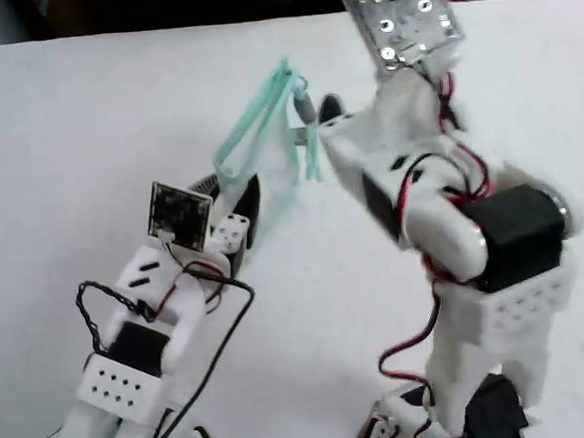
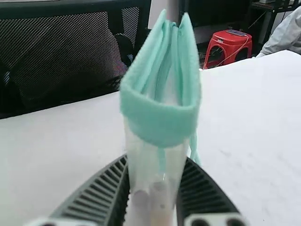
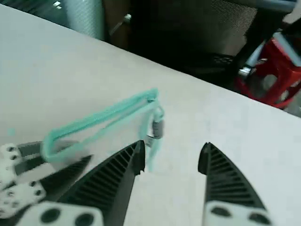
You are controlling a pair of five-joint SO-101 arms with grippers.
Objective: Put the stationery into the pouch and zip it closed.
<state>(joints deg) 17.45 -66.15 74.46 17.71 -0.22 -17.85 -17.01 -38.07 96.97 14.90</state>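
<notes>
Item: pouch [image 1: 256,131], clear walls, teal zip band. Stood on edge near the middle of the table [image 1: 84,113], mouth up. In the left wrist view the pouch [image 2: 160,113] rose between two dark ribbed fingers [image 2: 106,193]. Its band spread into an open loop at the near end and drew together at the far end. Pale rounded shapes showed through the clear wall low down; what they were could not be told.

Item: left claw [image 1: 239,208], clenched on the pouch's lower near end. From its own wrist, the left claw [image 2: 155,165] had a finger pressed to each wall.

Item: right claw [image 3: 172,148], released, jaws wide apart, nothing between them. It hung just beside the pouch [image 3: 101,117] at its far end, one fingertip [image 3: 138,147] near the grey zip pull [image 3: 158,127] but apart from it. From above, the pull [image 1: 304,106] sat at the pouch's far corner, the right claw [image 1: 323,112] close by.

Item: surroundings. Black mesh chair [image 2: 61,52] and red stool [image 2: 229,44] beyond the table's far edge.
</notes>
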